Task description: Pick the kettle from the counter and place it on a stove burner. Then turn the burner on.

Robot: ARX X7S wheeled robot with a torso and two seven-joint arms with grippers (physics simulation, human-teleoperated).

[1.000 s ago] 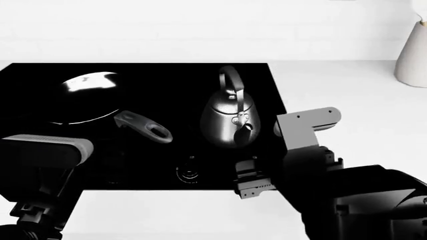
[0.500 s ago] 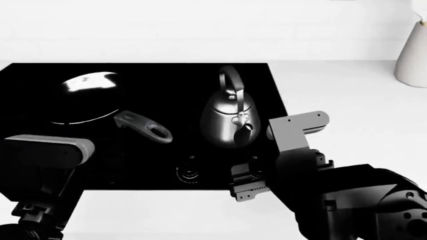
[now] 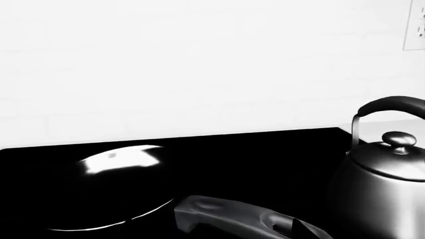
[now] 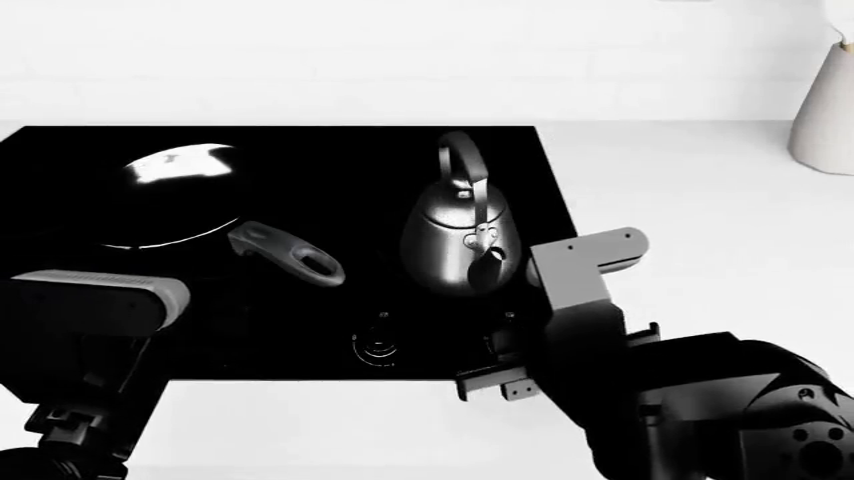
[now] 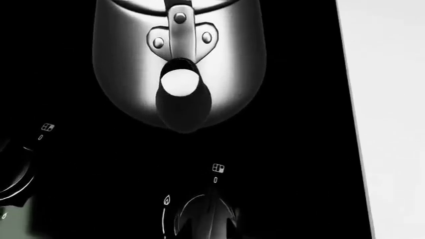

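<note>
The steel kettle [image 4: 461, 240] with its arched black handle stands upright on the right part of the glossy black cooktop [image 4: 334, 160], spout toward me. It also shows in the right wrist view [image 5: 179, 55] and the left wrist view [image 3: 385, 189]. My right gripper [image 4: 497, 382] hangs low over the cooktop's front edge, just in front of the kettle, above a round knob [image 5: 202, 219]. Its fingers are dark and I cannot tell their gap. My left arm [image 4: 87, 300] hovers over the front left of the cooktop, its fingers hidden.
A dark frying pan [image 4: 174, 190] with a grey handle [image 4: 287, 252] sits on the cooktop's left. Another knob [image 4: 378, 345] is at the front middle. White counter [image 4: 694, 200] lies to the right, with a pale vase [image 4: 827, 110] at the far right.
My right gripper has shifted left and lower, toward the front knob near the kettle. The kettle, the pan and the left arm have not moved.
</note>
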